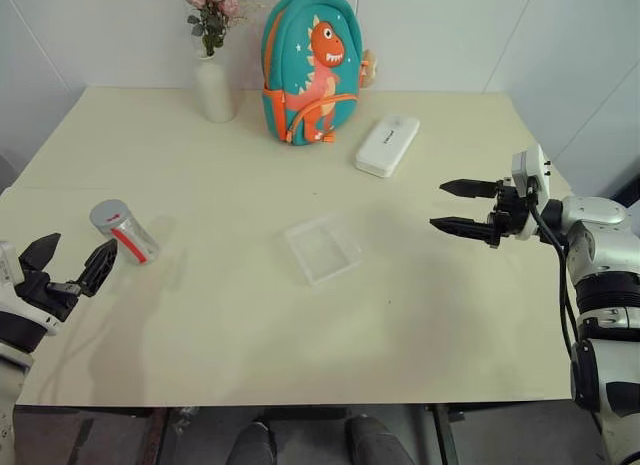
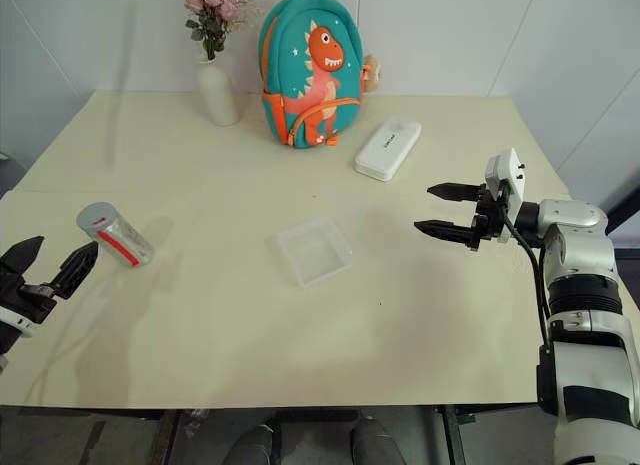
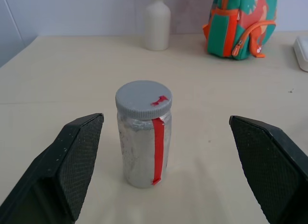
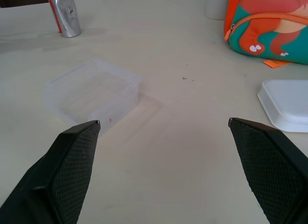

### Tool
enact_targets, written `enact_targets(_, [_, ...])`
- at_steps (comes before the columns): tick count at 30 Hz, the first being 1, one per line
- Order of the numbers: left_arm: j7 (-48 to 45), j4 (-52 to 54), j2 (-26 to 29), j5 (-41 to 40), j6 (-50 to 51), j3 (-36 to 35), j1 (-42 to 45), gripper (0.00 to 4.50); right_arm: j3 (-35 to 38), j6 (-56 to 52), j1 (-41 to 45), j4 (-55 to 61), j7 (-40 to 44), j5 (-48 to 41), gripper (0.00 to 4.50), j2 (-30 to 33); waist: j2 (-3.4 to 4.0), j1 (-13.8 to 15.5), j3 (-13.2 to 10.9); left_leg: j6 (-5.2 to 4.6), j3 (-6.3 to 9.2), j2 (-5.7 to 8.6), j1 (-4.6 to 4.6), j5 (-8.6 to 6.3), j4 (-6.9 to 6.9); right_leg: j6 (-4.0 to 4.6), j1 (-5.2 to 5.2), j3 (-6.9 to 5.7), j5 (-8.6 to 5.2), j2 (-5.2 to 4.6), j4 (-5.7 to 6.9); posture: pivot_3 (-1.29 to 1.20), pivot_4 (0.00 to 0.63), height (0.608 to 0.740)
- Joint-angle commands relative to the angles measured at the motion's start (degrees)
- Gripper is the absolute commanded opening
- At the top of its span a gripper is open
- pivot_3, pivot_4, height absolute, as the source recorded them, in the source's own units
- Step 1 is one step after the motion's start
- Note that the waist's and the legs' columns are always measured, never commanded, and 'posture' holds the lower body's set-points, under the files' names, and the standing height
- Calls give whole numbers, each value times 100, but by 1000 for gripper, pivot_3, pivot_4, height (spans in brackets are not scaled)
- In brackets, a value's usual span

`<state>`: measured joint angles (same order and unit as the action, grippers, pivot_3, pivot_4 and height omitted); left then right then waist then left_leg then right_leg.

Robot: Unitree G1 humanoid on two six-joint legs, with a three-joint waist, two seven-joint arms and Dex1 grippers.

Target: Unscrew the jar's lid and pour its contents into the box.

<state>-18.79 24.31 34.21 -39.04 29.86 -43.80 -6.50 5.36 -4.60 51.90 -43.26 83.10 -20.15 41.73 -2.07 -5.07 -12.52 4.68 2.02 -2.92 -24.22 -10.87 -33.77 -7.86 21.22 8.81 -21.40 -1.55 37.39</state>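
The jar (image 1: 127,231) is seen upright on the table (image 1: 220,315), at 9 o'clock from the box (image 1: 322,248), with the grey lid (image 3: 143,98) screwed on; its contents cannot be told. The box is seen empty. The left gripper (image 1: 68,262), fingers spread, is placed just beside the jar. The right gripper (image 1: 462,207) is held spread at 3 o'clock.

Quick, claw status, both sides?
Left claw: open, empty, close before the jar.
Right claw: open, empty, facing the box.
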Motion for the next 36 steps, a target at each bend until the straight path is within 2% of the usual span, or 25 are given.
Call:
enact_targets(1, [183, 139, -109, 118, -216, 42, 119, 4466, 143, 161, 208, 12, 29, -15, 4500, 44, 0, 5, 0, 0, 0, 0, 0, 0, -1, -1, 0, 0, 0, 0, 1, 0, 150, 740])
enact_targets(11, [449, 76, -454, 406, -519, 269, 223, 4466, 85, -67, 158, 556, -116, -110, 4500, -206, 0, 15, 0, 0, 1, 0, 1, 0, -6, -4, -4, -1, 2, 0, 3, 0, 150, 740])
enact_targets(16, [660, 308, -804, 568, -757, 430, 132, 4466, 58, -115, 271, 640, -116, -106, 4500, -302, 0, 10, 0, -1, 1, 1, 1, -1, -9, -8, -8, -1, 4, 0, 2, 0, 150, 740])
enact_targets(20, [1193, 593, -1342, 987, -755, 1131, 137, 4466, -5, 48, 462, 355, -57, -39, 4500, -519, 3, 12, -1, -1, 0, 1, 2, -1, -14, -13, -9, 3, 7, 2, 5, 0, 150, 740])
enact_targets(23, [1258, 344, -1656, 1216, -1272, 1213, 290, 4466, -14, 32, 467, 381, -115, -32, 4500, -655, -1, 18, 1, -2, 4, 1, 3, -1, -24, -20, -18, 1, 11, 4, 3, 0, 150, 740])
enact_targets(30, [1855, 52, -1767, 1983, -1245, 1514, 475, 4466, -40, 35, 393, 382, -105, 3, 4500, -763, 0, 21, 1, -2, 8, 4, 3, -1, -28, -23, -22, 0, 12, 4, 2, 0, 150, 740])
enact_targets(36, [1964, -68, -1803, 2066, -1217, 1585, 642, 4466, -30, 21, 385, 423, -134, 20, 4500, -857, 1, 19, 1, -2, 9, 3, 2, -1, -27, -24, -21, 0, 13, 5, 4, 0, 150, 740])
